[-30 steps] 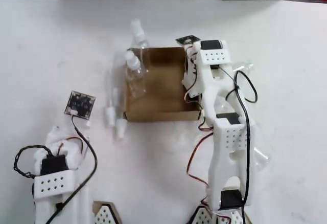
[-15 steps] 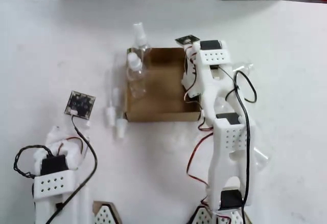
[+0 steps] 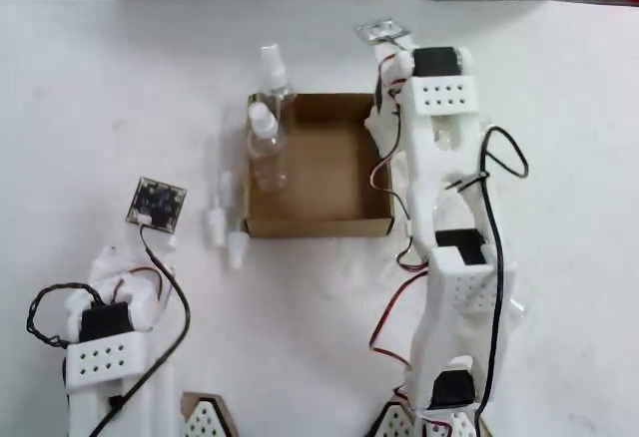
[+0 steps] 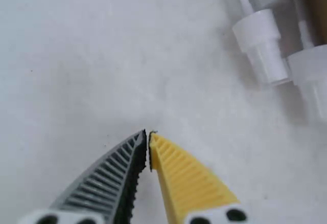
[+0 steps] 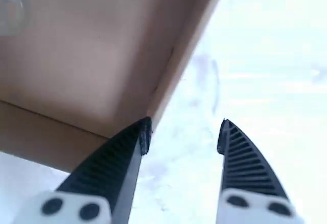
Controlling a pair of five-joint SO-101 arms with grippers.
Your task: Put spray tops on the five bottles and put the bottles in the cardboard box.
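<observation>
The cardboard box [image 3: 319, 225] sits open near the middle of the white tabletop [image 3: 120, 78]. Inside it, along its left wall, lies a clear bottle [image 3: 266, 150] with a white spray top fitted. A second capped bottle [image 3: 272, 70] is in the box's far left corner; I cannot tell whether it stands or lies. On the tabletop just beside the box's near left corner lie a loose spray top [image 3: 215, 225] and another loose top [image 3: 237, 248], close together, each with its thin tube pointing toward the far side.

My left fingers [image 4: 158, 152] – one grey, one yellow – are pressed together at the tips and grip nothing. They hang over bare tabletop, with the two loose tops near but apart from them. From above, my left arm [image 3: 100, 342] is at the near left edge, well apart from the box.

My right fingers [image 5: 140, 139], both black, are spread apart and hold nothing. One tip sits right at the brown wall of the box, and the other is out over the white surface beside it. My right arm [image 3: 454, 277] stretches from the near edge along the outside of the box's right wall, with its wrist by the far right corner.
</observation>
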